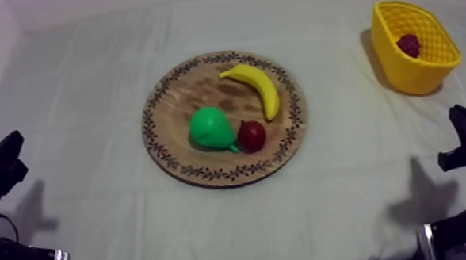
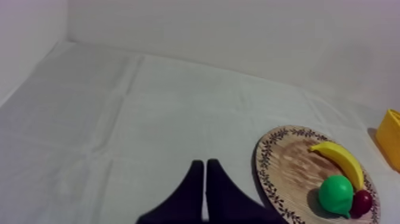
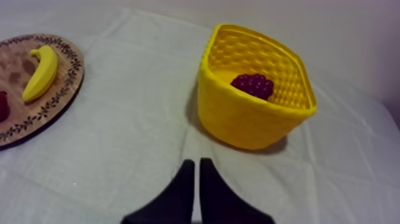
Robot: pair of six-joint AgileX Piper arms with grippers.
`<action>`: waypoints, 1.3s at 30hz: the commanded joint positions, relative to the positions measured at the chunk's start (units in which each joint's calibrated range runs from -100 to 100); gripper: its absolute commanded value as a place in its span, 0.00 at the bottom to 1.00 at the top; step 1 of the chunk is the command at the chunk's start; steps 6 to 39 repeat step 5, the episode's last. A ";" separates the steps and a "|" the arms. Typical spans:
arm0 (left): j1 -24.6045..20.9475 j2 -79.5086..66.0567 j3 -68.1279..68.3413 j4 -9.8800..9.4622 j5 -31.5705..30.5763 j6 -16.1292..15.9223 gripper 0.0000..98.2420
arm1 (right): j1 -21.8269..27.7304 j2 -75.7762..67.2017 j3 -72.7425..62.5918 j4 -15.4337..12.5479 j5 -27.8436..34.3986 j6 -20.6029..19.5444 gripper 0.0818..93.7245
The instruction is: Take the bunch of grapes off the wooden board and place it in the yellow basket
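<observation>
Grapes (image 3: 252,85) half hidden in basket (image 3: 250,122), pear (image 2: 336,194) overlapping small red fruit (image 2: 362,203)

No readable writing (wooden board (image 1: 193,87) bears pattern only).

The board (image 1: 175,140) takes the middle of the cloth (image 1: 74,96). On it the pear (image 1: 210,128) and small red fruit (image 1: 252,135) touch, and the banana (image 1: 258,86) lies just behind them; the board's left part is bare wood. Open cloth runs wide to the board's left, in front of it, and between it and the basket (image 1: 407,76) at the far right. The basket's walls ring the grapes (image 1: 409,44), and its mouth is open from above.
</observation>
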 commanded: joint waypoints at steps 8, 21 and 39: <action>-0.03 0.00 -0.03 0.02 0.01 0.02 0.00 | 0.00 -0.01 0.04 0.01 0.08 -0.22 0.01; -0.03 0.00 -0.03 0.02 0.01 0.02 0.00 | 0.00 -0.01 0.04 0.01 0.08 -0.22 0.01; -0.03 0.00 -0.03 0.02 0.01 0.02 0.00 | 0.00 -0.01 0.04 0.01 0.08 -0.22 0.01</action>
